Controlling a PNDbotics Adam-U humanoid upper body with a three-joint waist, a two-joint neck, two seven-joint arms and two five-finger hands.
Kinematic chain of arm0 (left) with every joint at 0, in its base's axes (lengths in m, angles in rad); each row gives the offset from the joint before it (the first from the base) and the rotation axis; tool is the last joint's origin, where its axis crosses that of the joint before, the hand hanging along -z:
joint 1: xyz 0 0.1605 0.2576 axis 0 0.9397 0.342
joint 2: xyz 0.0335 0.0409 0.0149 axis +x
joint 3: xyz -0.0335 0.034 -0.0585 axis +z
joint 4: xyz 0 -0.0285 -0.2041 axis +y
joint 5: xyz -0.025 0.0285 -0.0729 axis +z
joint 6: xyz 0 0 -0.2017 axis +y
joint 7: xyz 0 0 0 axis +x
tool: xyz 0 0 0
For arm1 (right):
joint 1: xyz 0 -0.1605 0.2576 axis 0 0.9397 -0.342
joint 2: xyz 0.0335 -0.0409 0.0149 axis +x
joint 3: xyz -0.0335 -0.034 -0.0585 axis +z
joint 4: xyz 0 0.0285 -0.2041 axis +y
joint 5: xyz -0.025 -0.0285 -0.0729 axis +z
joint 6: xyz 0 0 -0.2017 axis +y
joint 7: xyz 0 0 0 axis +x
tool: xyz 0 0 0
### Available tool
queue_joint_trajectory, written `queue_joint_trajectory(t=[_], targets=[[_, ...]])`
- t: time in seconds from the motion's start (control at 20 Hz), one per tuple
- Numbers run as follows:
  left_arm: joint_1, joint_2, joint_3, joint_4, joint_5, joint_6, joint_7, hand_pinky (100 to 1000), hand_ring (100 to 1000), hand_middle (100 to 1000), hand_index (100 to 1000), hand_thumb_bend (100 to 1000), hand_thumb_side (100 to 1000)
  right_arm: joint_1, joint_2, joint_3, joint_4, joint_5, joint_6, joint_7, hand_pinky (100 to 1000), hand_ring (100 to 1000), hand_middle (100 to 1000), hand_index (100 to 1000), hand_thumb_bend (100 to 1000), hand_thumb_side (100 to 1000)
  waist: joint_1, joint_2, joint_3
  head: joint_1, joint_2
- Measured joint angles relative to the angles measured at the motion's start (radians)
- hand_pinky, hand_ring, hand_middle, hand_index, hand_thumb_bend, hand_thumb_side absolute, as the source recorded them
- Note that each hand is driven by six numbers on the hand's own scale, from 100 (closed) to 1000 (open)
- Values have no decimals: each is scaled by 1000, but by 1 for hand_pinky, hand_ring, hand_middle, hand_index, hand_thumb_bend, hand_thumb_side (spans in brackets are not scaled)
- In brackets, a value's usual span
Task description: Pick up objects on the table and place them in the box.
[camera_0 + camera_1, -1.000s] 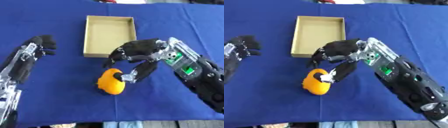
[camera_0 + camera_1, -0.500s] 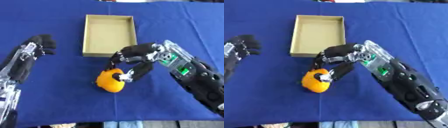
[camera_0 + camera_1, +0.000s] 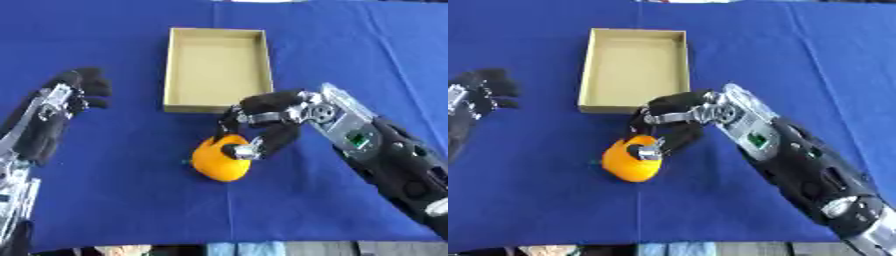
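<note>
You see even, bright overhead light, soft shadows on the desk, and slight blur throughout.

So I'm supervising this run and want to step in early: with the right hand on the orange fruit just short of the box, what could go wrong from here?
1. The right hand meets the orange fruit only from above and one side, so the round fruit could roll away across the blue table.
2. The box lies just beyond; its near wall could be bumped or pushed during the lift.
</note>
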Motion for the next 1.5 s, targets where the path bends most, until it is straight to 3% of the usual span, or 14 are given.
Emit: queue_joint_trajectory(t=[0.15,0.35,0.4,0.5,0.65,0.7,0.85,1.05,1.1,1.25,1.5], targets=[[0,0,0,0,0,0,0,735,754,698,843,100,876,1,0,-9,-1,-5,-2,-2,690,721,676,635,100,1000,0,0,-1,0,0],[0,0,0,0,0,0,0,735,754,698,843,100,876,2,-4,-19,-12,7,-12,-12,690,721,675,629,100,1000,1,1,-3,0,0],[0,0,0,0,0,0,0,736,755,698,843,100,876,2,-6,-19,-15,10,-14,-14,663,653,591,384,100,723,1,1,-3,0,0],[0,0,0,0,0,0,0,736,755,699,843,100,874,-1,-9,-29,-25,11,-16,-16,658,624,567,337,100,614,4,1,-10,2,0],[0,0,0,0,0,0,0,736,756,699,844,100,874,-12,-27,-62,-49,9,-24,-24,670,654,590,405,100,616,6,1,-10,1,0],[0,0,0,0,0,0,0,736,756,699,844,100,875,-14,-31,-67,-57,11,-29,-29,682,676,612,500,100,657,6,1,-9,1,0],[0,0,0,0,0,0,0,736,756,699,844,100,875,-17,-44,-66,-70,35,-45,-46,687,685,619,507,100,685,5,0,-8,1,0],[1,0,0,0,0,0,0,737,757,700,844,100,876,-12,-54,-59,-74,71,-59,-60,696,702,647,690,100,837,4,0,-12,1,0],[1,0,0,0,0,0,0,737,757,700,844,100,876,-9,-56,-58,-74,76,-61,-61,700,709,658,734,100,911,4,0,-13,1,0],[3,0,0,0,0,0,0,737,758,700,844,100,876,-8,-69,-55,-80,84,-61,-62,705,717,671,775,100,991,4,-1,-14,2,0],[8,0,0,0,0,0,0,738,759,701,845,100,878,-2,-97,-55,-96,92,-56,-56,716,731,692,861,100,1000,5,-3,-15,2,0]])
